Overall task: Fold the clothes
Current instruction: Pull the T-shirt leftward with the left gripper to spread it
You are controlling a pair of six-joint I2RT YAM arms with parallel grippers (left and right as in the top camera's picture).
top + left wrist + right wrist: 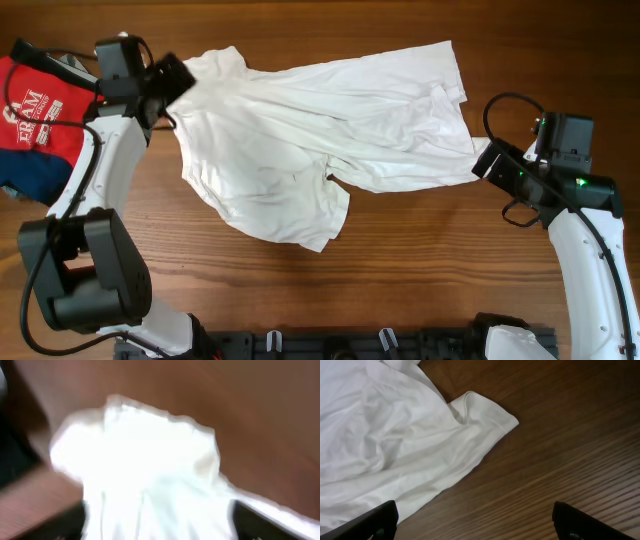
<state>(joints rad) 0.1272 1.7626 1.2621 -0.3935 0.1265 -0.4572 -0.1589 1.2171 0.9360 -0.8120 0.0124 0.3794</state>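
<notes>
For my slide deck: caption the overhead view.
Rumpled white shirt on a wooden table, left gripper at one end, right gripper beside the other.

Even light; left-wrist shirt [150, 475] blurred, overexposed.

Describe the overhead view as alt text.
A crumpled white shirt lies spread across a table. The left gripper is at its upper left corner, the right gripper beside its right edge. A red garment and a navy garment sit far left.
</notes>
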